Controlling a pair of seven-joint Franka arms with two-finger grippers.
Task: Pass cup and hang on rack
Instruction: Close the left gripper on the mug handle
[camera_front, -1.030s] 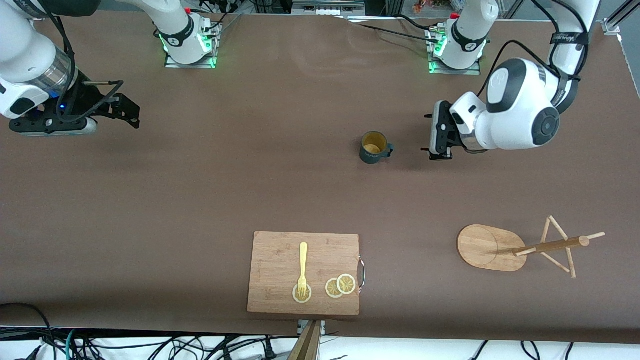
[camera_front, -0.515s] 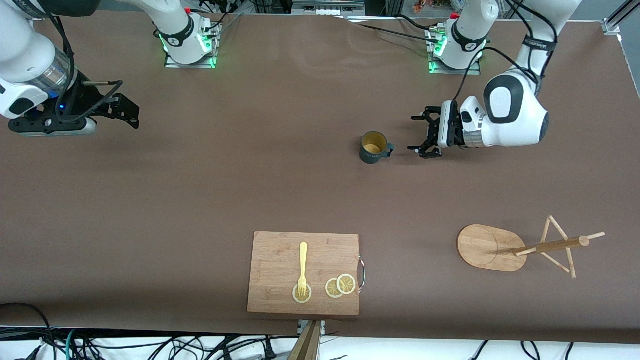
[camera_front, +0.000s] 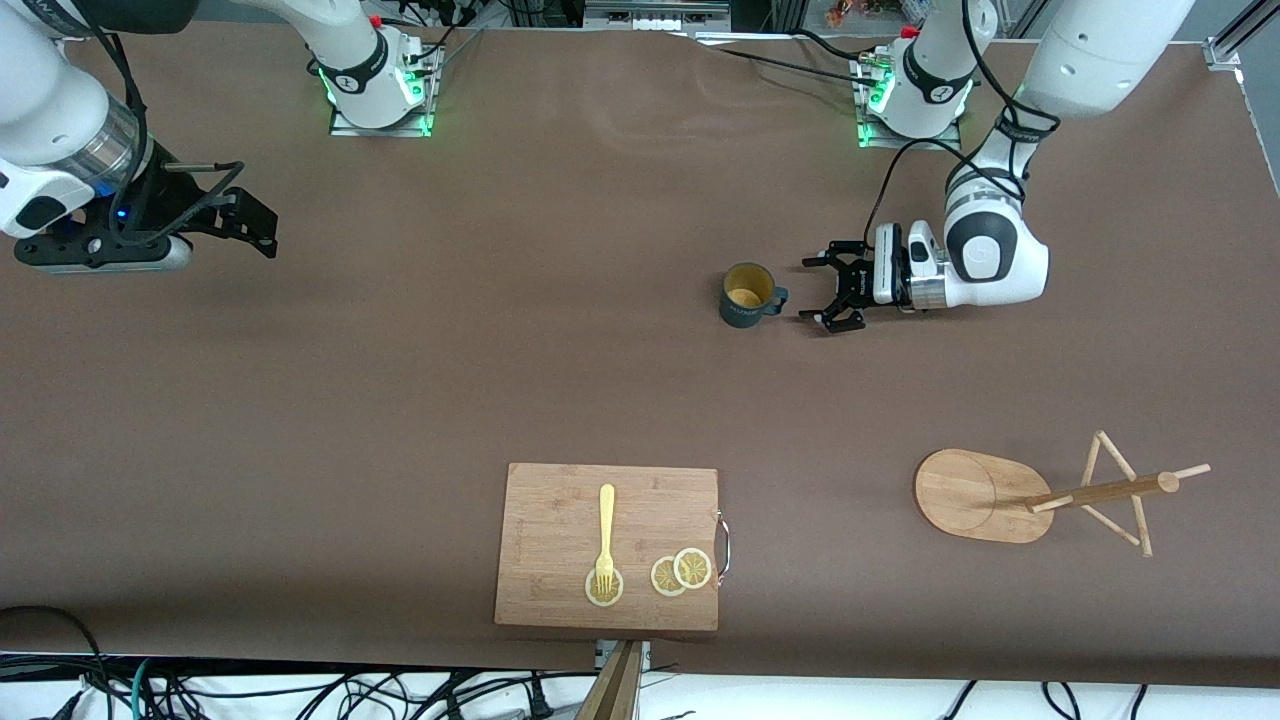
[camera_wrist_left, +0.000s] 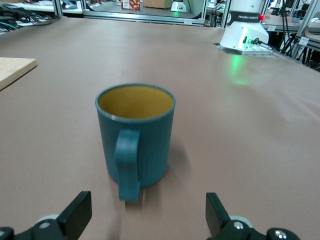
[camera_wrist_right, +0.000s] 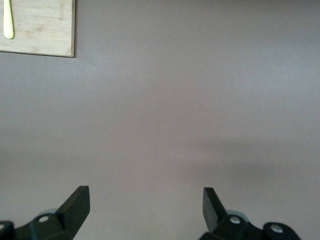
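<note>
I see the cup (camera_front: 748, 294) upright on the desk (camera_front: 500, 350), handle facing my left hand (camera_front: 823, 290), which sits just beside it, fingers apart. It looks light, rigid, maybe slick; I'd pinch the handle. My right hand (camera_front: 262, 226) waits, fingers apart, well apart from the cup.
</note>
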